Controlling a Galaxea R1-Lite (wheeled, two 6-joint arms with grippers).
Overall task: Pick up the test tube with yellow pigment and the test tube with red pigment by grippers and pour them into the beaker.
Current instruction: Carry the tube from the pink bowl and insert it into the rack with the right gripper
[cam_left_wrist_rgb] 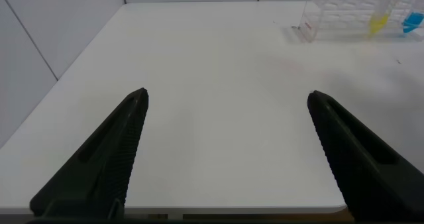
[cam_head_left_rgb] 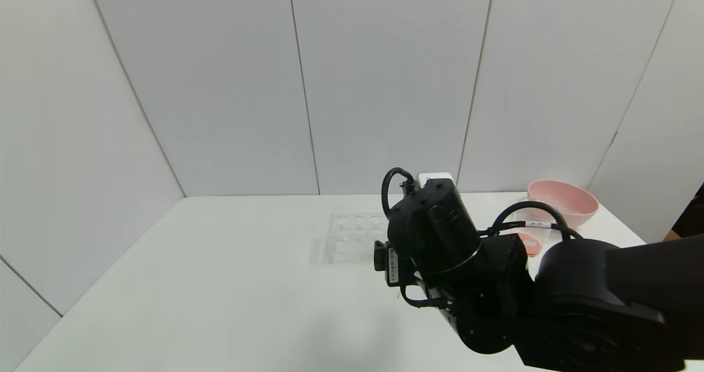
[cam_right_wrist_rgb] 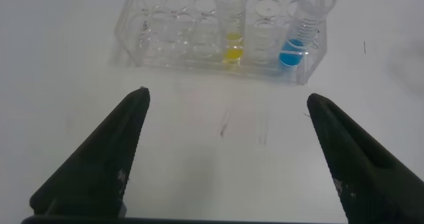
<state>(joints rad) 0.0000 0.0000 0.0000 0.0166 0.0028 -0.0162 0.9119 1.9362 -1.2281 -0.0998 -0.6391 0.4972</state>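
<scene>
White table (cam_head_left_rgb: 220, 284) carrying a clear tube rack (cam_right_wrist_rgb: 218, 32) near its middle, a pink bowl (cam_head_left_rgb: 564, 201) at the far right corner.

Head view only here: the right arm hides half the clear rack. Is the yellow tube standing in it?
Observer: Yes, the test tube with yellow pigment stands upright in the rack.
Operator: Anything else in there?
Observer: One tube with blue liquid, two holes along; no red tube.
Operator: Right gripper?
Observer: The right gripper is open, short of the rack, holding nothing.
Operator: And the left? I can't see it.
Observer: The left gripper is open over the table, far from the rack.
</scene>
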